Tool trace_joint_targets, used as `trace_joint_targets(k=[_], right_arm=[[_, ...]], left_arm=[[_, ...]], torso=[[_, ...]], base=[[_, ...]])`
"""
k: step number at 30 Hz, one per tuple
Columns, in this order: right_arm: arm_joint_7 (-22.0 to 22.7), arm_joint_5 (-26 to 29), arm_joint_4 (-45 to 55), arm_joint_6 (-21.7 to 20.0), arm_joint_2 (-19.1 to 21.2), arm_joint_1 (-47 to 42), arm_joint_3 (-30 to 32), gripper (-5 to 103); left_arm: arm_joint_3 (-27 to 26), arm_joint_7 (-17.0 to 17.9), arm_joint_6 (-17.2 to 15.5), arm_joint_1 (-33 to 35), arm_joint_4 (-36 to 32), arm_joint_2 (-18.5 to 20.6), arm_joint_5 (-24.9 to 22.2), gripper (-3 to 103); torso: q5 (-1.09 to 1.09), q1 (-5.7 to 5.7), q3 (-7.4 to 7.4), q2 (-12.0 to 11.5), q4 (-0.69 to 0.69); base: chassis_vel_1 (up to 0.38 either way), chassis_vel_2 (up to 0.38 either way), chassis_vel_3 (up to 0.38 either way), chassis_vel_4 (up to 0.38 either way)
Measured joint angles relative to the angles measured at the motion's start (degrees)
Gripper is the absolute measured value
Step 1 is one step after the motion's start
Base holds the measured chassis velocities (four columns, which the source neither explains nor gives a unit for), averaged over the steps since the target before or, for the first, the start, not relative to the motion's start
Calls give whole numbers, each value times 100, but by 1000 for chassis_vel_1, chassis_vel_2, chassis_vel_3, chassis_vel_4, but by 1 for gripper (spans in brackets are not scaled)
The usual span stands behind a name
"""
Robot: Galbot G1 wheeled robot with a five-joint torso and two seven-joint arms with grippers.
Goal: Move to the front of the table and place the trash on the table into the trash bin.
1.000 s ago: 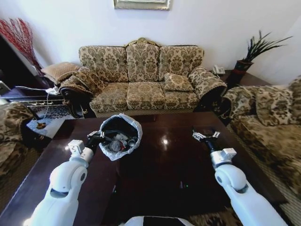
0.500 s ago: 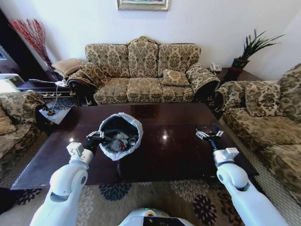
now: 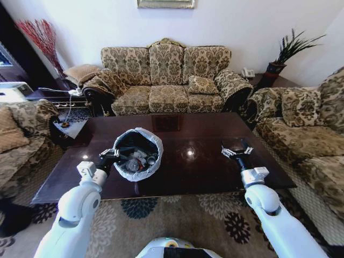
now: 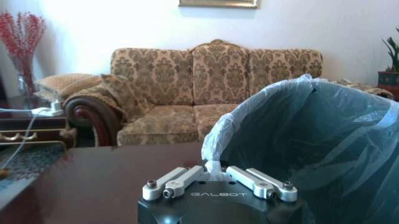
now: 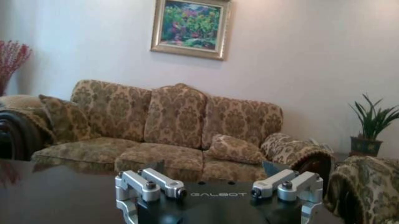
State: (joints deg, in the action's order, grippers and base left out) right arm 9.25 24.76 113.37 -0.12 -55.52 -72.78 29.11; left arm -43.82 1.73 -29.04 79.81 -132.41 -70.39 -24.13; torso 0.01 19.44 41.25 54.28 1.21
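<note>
Trash [image 3: 137, 161] sits inside the trash bin [image 3: 153, 141], centre-left; left gripper [image 3: 109, 156] pinches its liner, so keep it level; right gripper [image 3: 235, 149] gapes empty.

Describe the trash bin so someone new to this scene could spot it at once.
Start at the dark table in front of the patterned sofa. Over its left part, the left gripper holds the bin tilted by its rim. It is round and black, lined with a pale plastic bag, with trash inside.

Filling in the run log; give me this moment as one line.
left gripper: shut on trash bin rim, bin tilted over table | trash: in bin | right gripper: open, empty, above table
</note>
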Motion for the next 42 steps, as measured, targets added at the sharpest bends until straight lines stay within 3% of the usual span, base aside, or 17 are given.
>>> trace_joint_targets(k=[18, 21, 24, 25, 29, 36, 42], right_arm=[[26, -37, 19, -122, 113, 178, -70, 100], [54, -25, -20, 30, 78, 216, -86, 100], [79, -46, -54, 67, 61, 240, -100, 100], [89, -49, -58, 68, 60, 241, -104, 100], [103, -63, -54, 68, 55, 233, -134, 100], [148, -153, -28, 57, -19, 182, -94, 100], [182, -189, -17, 64, -85, 116, -7, 100]], left_arm=[[-67, 14, -26, -17, 32, -3, -20, 2], [-62, 20, -25, -30, 33, -9, -22, 2], [-62, 27, -24, -30, 33, -20, -21, 2], [-63, 34, -20, -29, 32, -35, -20, 2], [-85, 69, -13, 10, 10, -107, -12, 2], [-137, 526, -270, 412, -381, -752, 38, 2], [-307, 390, -95, 799, 141, -921, 341, 2]], torso=[[4, -3, 0, 6, -2], [-5, -1, 1, 6, -2], [4, -3, 1, 6, 4], [1, -4, 0, 7, 0], [-4, -7, -2, 11, 1], [2, 8, 5, 5, 2], [1, 3, 3, 5, 0]], base=[[515, -144, -518, 151], [417, -236, -447, 258], [441, -198, -400, 190], [328, -170, -340, 179], [204, -99, -196, 151], [-27, -9, 27, -5], [-38, 16, 45, -9]])
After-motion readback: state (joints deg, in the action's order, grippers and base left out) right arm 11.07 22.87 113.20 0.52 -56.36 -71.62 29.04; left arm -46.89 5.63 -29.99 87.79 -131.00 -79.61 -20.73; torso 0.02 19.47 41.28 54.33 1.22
